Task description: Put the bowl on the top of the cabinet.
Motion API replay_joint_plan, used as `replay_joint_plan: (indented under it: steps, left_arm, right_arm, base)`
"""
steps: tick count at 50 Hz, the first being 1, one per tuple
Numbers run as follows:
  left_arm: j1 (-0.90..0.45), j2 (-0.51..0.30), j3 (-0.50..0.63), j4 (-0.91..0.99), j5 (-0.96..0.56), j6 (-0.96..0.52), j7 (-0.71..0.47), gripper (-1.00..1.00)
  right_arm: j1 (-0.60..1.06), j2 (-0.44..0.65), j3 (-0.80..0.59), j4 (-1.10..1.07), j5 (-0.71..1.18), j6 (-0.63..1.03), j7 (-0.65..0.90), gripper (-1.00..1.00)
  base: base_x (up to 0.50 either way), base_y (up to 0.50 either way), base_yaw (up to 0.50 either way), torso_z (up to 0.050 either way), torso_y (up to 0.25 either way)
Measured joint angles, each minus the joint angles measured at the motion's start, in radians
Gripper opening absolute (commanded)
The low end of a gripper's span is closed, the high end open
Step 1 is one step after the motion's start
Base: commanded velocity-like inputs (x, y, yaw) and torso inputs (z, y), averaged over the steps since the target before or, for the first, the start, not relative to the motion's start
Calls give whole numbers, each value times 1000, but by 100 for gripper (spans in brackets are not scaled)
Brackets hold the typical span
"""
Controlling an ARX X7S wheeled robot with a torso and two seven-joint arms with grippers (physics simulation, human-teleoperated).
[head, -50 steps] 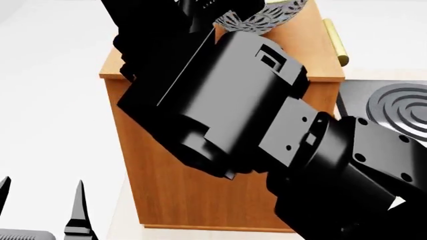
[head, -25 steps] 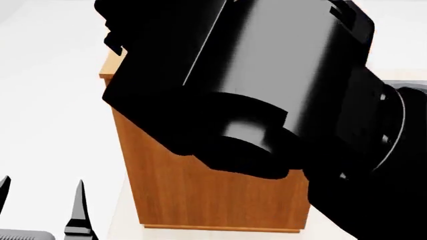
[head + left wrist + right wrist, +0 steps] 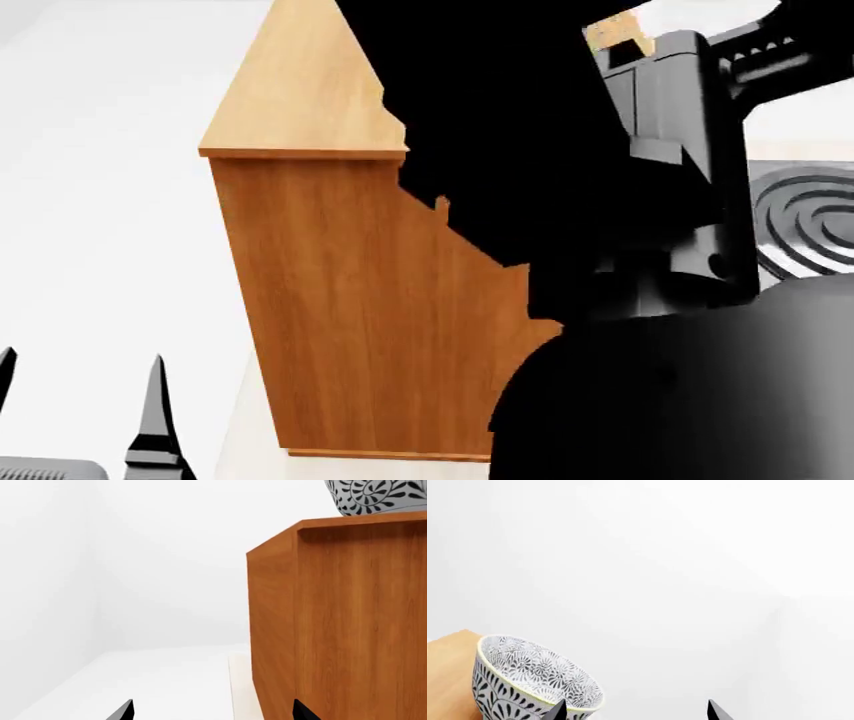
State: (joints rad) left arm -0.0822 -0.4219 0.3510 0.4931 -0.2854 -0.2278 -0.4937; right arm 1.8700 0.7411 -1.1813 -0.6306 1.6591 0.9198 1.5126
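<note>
The bowl (image 3: 380, 497), white with a dark leaf pattern, stands on the top of the orange-brown cabinet (image 3: 340, 620), near its edge. In the right wrist view the bowl (image 3: 534, 680) rests on the cabinet's lighter top (image 3: 450, 675). My right gripper (image 3: 636, 712) is open and one fingertip (image 3: 557, 712) shows in front of the bowl's wall, with nothing between the fingers. My left gripper (image 3: 213, 715) is open and low beside the cabinet's side. In the head view my right arm (image 3: 641, 250) hides the bowl.
A dark hob with a ringed burner (image 3: 801, 215) lies to the right of the cabinet (image 3: 360, 300). White floor and walls surround it, and a pale strip of floor (image 3: 241, 690) runs along its base. My left gripper (image 3: 80, 410) sits at the lower left.
My right arm has swung up and to the right across the head view, uncovering the cabinet's top and left side. The bowl, seen a second ago, is now behind the arm.
</note>
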Motion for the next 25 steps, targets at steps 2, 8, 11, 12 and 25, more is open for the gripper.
replay_joint_plan:
  steps: [2, 8, 11, 12, 25]
  left_arm:
    - [0, -1, 0, 1, 0, 0, -1, 100]
    - [-1, -2, 0, 3, 1, -2, -4, 100]
    - [-2, -3, 1, 6, 1, -5, -5, 100]
    - [-2, -3, 1, 6, 1, -5, -6, 100]
    - [-6, -3, 5, 9, 4, -11, -12, 100]
  right_arm:
    - [0, 52, -61, -54, -21, -63, 11, 100]
    - [-70, 182, -192, -172, -127, -211, 25, 100]
    - [-123, 238, -242, -203, -195, -279, 16, 100]
    - [-142, 255, -257, -211, -218, -301, 12, 100]
    - [-424, 382, -410, -161, -506, -604, -73, 100]
  base:
    - [0, 0, 0, 0, 0]
    - [0, 0, 0, 0, 0]
    - [0, 0, 0, 0, 0]
    - [0, 0, 0, 0, 0]
    - [0, 0, 0, 0, 0]
